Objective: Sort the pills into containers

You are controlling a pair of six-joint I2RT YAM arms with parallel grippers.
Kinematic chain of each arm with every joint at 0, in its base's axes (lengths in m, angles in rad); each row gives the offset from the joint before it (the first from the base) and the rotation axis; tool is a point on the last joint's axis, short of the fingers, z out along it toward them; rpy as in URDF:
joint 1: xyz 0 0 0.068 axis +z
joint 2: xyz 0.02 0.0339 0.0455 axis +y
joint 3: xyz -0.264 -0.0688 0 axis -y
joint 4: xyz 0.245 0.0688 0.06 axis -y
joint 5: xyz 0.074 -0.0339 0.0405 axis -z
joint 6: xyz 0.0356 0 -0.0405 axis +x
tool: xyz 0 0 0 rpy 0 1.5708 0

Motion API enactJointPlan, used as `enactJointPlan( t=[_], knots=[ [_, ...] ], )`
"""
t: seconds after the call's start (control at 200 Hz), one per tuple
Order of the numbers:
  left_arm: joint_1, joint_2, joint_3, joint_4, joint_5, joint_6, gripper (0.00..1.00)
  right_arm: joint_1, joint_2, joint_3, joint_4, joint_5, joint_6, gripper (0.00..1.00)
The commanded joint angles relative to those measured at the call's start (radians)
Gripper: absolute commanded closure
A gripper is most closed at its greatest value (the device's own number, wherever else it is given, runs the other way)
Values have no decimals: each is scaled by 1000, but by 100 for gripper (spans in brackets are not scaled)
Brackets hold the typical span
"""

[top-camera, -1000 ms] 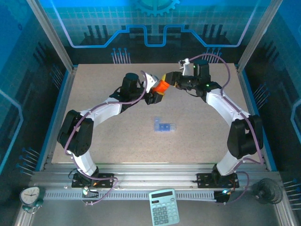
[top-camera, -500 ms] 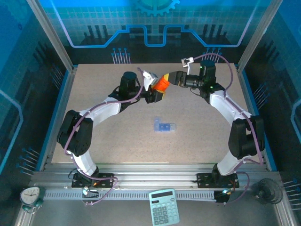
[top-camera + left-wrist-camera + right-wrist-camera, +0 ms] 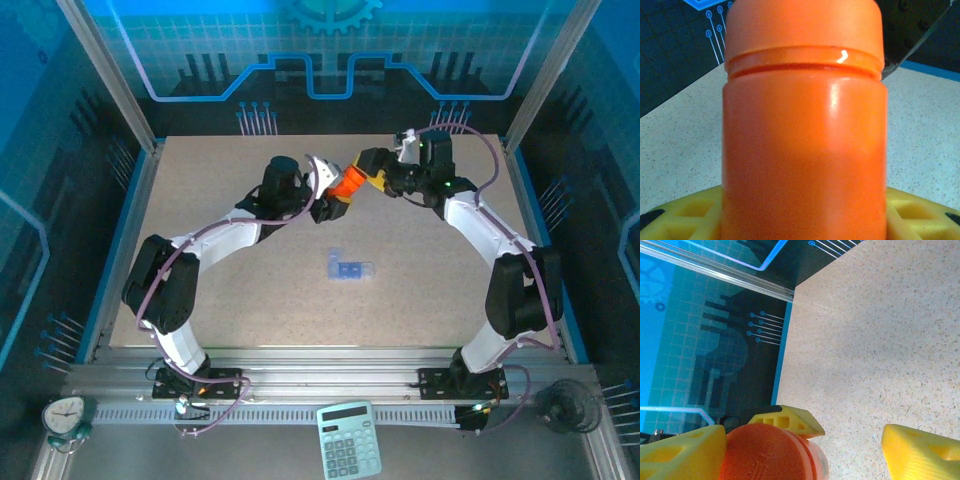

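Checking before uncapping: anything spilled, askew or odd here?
Nothing stands out. The left gripper holds the orange bottle tilted above the table, cap on; the right gripper has its fingers open around the cap. The pill box lies flat mid-table. No loose pills visible.

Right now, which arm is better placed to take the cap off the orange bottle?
Right. The left gripper is clamped on the body of the orange bottle, so it's busy; the right gripper stands open around the cap, one finger against it.
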Motion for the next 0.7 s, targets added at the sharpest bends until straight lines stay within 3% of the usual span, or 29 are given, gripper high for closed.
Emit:
enactJointPlan(
  t=[0.0, 0.375, 0.6, 0.695],
  knots=[
    [-11, -35, 4, -5, -35, 63, 87, 26, -29, 44, -54, 33, 7, 18],
    [-15, -28, 10, -9, -43, 65, 87, 61, -19, 48, -68, 25, 9, 23],
    [-15, -25, 12, -9, -45, 62, 87, 70, -31, 33, -68, 17, 10, 48],
    [-16, -24, 15, -8, -48, 57, 87, 70, -29, 28, -61, -2, 9, 54]
  ],
)
